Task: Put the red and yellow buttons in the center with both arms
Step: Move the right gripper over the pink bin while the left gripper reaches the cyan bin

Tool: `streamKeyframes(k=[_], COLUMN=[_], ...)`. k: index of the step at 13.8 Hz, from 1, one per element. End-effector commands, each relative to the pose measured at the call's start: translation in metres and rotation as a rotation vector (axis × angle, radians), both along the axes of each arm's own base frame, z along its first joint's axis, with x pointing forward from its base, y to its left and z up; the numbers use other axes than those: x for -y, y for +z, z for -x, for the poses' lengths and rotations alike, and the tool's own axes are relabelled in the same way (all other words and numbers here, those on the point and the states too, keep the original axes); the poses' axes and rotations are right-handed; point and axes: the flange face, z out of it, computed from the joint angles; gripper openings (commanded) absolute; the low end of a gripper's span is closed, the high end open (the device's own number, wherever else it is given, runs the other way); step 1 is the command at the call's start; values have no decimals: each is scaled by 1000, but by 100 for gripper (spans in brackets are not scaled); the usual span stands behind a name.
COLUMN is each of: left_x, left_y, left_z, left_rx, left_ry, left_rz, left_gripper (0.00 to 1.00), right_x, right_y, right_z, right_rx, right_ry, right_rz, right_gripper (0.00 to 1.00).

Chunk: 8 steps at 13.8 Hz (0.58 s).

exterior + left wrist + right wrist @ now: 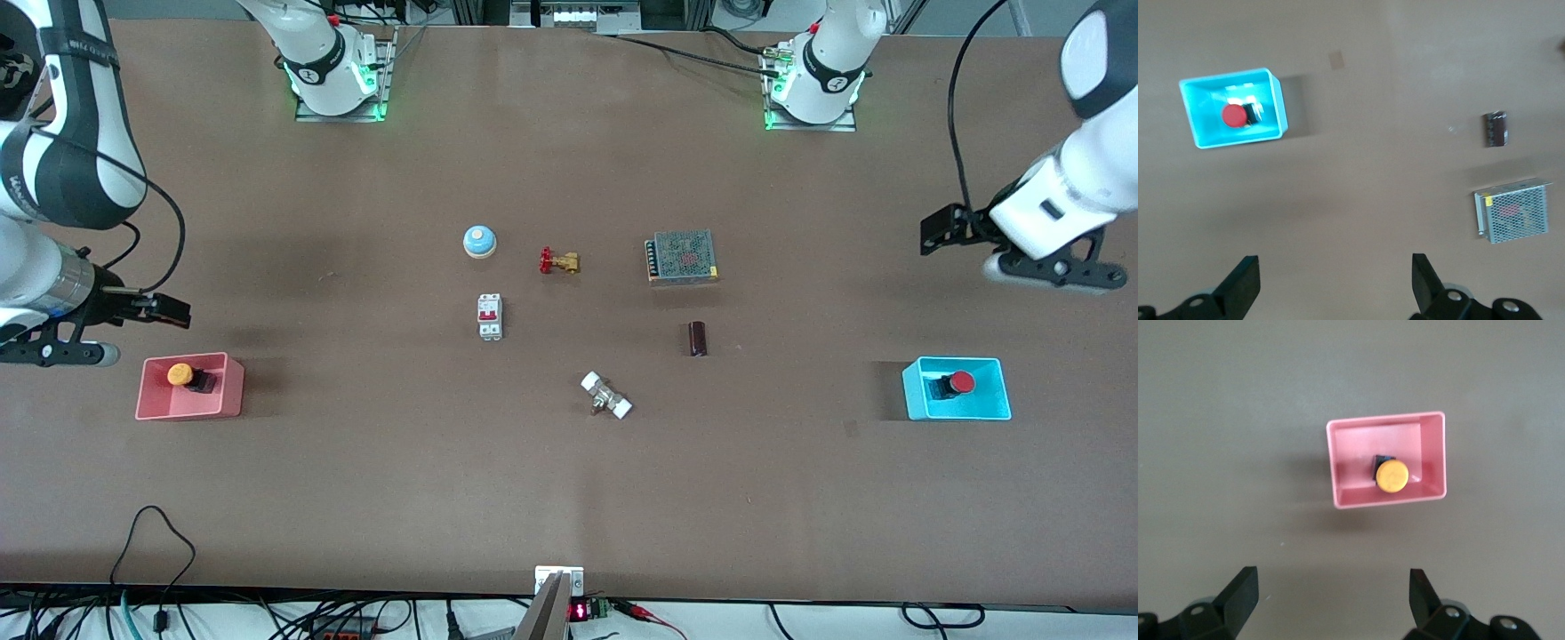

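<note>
The red button (pixel 959 383) lies in the cyan bin (pixel 1000 404) at the left arm's end of the table; it also shows in the left wrist view (pixel 1234 115). The yellow button (pixel 181 374) lies in the pink bin (pixel 231 400) at the right arm's end, and shows in the right wrist view (pixel 1391 475). My left gripper (pixel 1053 269) (pixel 1335 280) is open and empty, up over bare table beside the cyan bin. My right gripper (pixel 53 354) (pixel 1333 593) is open and empty, up over bare table beside the pink bin. The brown table center (pixel 587 329) holds neither button.
Around the center lie a blue dome bell (pixel 479 241), a brass valve with a red handle (pixel 559 261), a mesh-topped metal box (pixel 683 257), a white breaker switch (pixel 490 316), a dark cylinder (pixel 698 339) and a white-ended fitting (pixel 606 396).
</note>
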Motion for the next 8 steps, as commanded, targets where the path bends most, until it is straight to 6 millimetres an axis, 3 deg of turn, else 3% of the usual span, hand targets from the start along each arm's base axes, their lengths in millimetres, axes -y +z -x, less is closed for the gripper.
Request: streamKeyframes(k=[1,5,7,8], left_x=[-38,-109,-128,-128], left_y=[-44,-121,-141,-155], left_z=[-37,-87,-103,-104], left_rx=[-4,27,16,5], left_ry=[14,0,-19,-9], left_rz=[-47,-71,-58,-55], left_gripper=[100,100,100,100], right_x=[17,41,49,51], right_y=[-23,-72,-92,-100], right_z=[-11,-16,-13,-12], right_rx=[39,104,148,158], right_ry=[69,139,176,183], right_rz=[4,9,18,19], right_gripper=[100,100,100,100])
